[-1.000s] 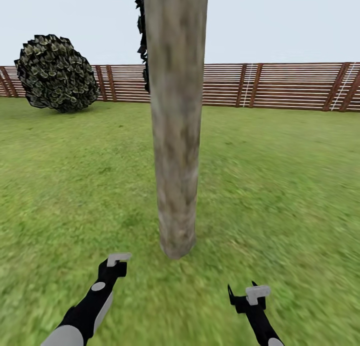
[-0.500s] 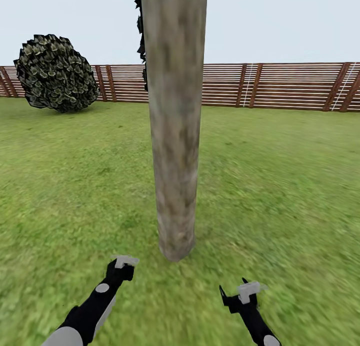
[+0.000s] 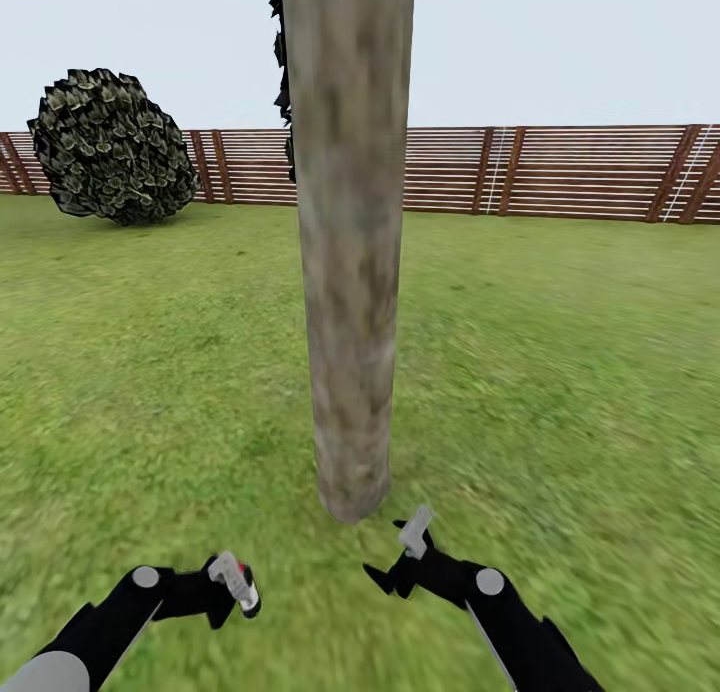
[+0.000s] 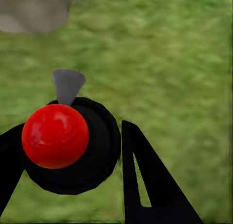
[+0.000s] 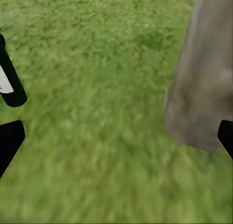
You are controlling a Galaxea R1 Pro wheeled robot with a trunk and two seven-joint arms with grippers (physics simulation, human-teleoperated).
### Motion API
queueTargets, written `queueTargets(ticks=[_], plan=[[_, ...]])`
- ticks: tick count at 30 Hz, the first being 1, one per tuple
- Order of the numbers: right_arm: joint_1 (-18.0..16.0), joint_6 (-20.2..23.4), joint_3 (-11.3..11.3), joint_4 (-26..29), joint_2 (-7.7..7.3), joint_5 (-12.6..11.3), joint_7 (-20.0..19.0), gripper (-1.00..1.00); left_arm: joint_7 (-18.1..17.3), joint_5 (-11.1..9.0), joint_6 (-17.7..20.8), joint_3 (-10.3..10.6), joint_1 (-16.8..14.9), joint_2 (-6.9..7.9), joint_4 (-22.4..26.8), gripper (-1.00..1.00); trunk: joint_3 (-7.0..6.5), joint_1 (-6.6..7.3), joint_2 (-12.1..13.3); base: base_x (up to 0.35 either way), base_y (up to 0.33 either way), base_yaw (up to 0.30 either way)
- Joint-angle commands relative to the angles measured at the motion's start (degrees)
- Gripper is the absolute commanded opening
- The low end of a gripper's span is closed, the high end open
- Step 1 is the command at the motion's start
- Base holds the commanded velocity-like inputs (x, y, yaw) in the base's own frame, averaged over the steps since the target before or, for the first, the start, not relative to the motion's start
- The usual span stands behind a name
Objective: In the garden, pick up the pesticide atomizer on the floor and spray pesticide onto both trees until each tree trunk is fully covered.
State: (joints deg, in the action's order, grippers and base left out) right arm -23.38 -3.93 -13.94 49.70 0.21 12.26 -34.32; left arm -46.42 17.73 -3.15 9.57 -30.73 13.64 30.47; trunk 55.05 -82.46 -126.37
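The tree trunk [image 3: 350, 272], thick with mottled grey-brown bark, rises from the lawn straight ahead, and its base [image 5: 204, 102] also shows in the right wrist view. The pesticide atomizer [image 4: 68, 141] is a black round body with a red cap and a grey nozzle. My left gripper [image 3: 238, 592] is shut on it, low at the left and short of the trunk's foot. A red tip and part of the black-and-white body of the atomizer [image 3: 252, 602] show in the head view. My right gripper [image 3: 385, 552] is open and empty just below and right of the trunk base, its fingers [image 5: 9, 144] spread wide.
A round dark bush [image 3: 112, 144] stands at the far left by the brown slat fence [image 3: 550, 170]. Lawn [image 3: 580, 372] spreads on all sides of the trunk. A black cylinder with a white patch [image 5: 9, 83] shows in the right wrist view.
Both arms have swung inward. The left gripper has dropped and turned sideways, showing the red tip. The right gripper has moved left and up to the trunk's foot.
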Motion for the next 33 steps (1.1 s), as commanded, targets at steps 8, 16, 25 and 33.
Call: queueTargets(ticks=[8,16,25,33], plan=[[-1.01,1.4,-6.06,0.76,0.31,0.57,-2.62,1.0,-4.08,5.43,3.66,0.16,-0.11,-0.05,0.53,-1.0,0.05,0.01,-0.02,0.0,0.0,0.0],[-4.19,2.99,-9.68,0.69,0.39,0.63,-11.8,1.0,-7.38,13.45,4.14,0.2,-0.12,-1.08,0.65,-1.0,0.05,0.01,-0.02,0.0,0.0,0.0],[-5.49,3.64,-9.94,0.67,2.07,9.9,-20.07,-1.0,-10.88,15.94,4.12,0.27,-0.91,-1.8,0.75,-1.0,0.05,0.01,-0.02,0.0,0.0,0.0],[-5.9,3.67,-9.88,0.76,2.34,11.04,-20.75,-1.0,-13.63,19.45,4.01,0.36,-1.7,-3.56,0.65,-1.0,0.05,0.01,-0.02,0.0,0.0,0.0]])
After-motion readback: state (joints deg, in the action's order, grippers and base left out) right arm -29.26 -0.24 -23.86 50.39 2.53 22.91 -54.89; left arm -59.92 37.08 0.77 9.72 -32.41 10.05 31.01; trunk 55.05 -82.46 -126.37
